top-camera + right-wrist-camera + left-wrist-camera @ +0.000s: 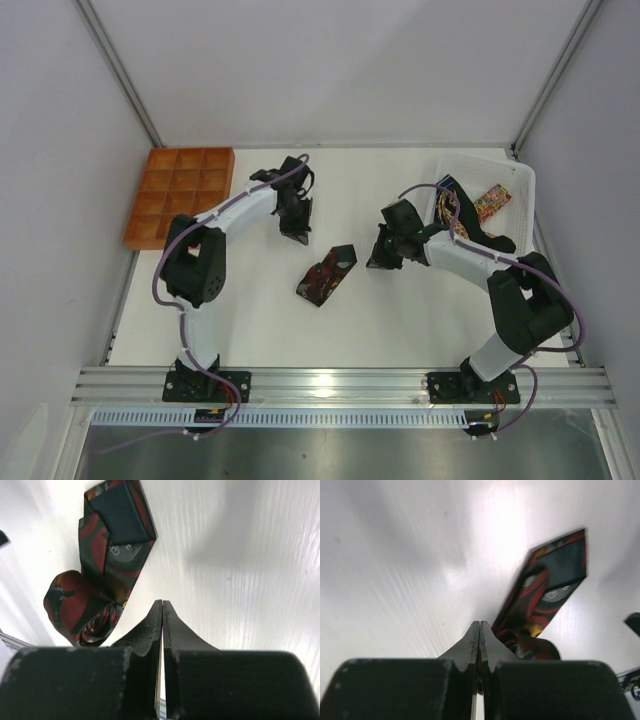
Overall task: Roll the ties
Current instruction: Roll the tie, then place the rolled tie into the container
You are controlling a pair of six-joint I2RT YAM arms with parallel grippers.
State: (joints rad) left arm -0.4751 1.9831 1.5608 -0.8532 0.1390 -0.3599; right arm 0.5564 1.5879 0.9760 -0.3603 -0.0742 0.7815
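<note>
A dark tie with a red print (326, 276) lies partly rolled in the middle of the white table, its pointed end toward the back right. It shows in the left wrist view (545, 587) and in the right wrist view (102, 560), with the rolled part at its near end. My left gripper (297, 235) is shut and empty, a little to the tie's back left. My right gripper (381, 260) is shut and empty, just to the tie's right. More ties (478, 208) lie in the white bin at the back right.
An orange compartment tray (180, 193) sits at the back left corner. A white bin (520, 190) stands at the back right, behind my right arm. White walls close the table on three sides.
</note>
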